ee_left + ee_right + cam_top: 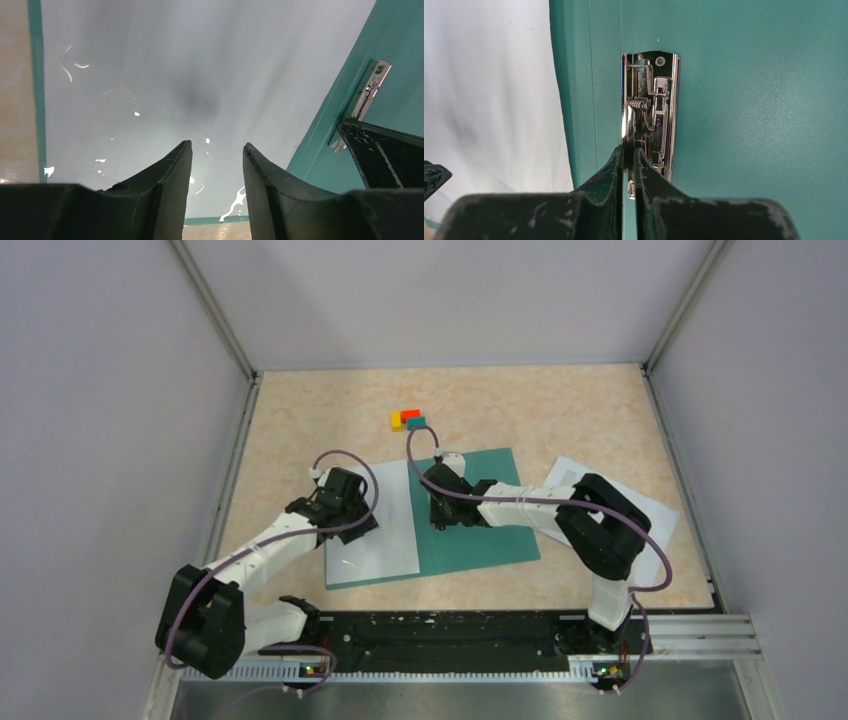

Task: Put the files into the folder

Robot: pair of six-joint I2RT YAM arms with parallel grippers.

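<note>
Opening clip (651, 115) on folder (480, 545) spine: right gripper (629, 150) pinched on its lever, left gripper (216, 147) half spread, empty, just left of it; files (650, 512) well right of right gripper, outside folder; next, levering clip up

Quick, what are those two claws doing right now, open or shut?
Left gripper: open, empty, over the sheet.
Right gripper: shut on the clip.
</note>
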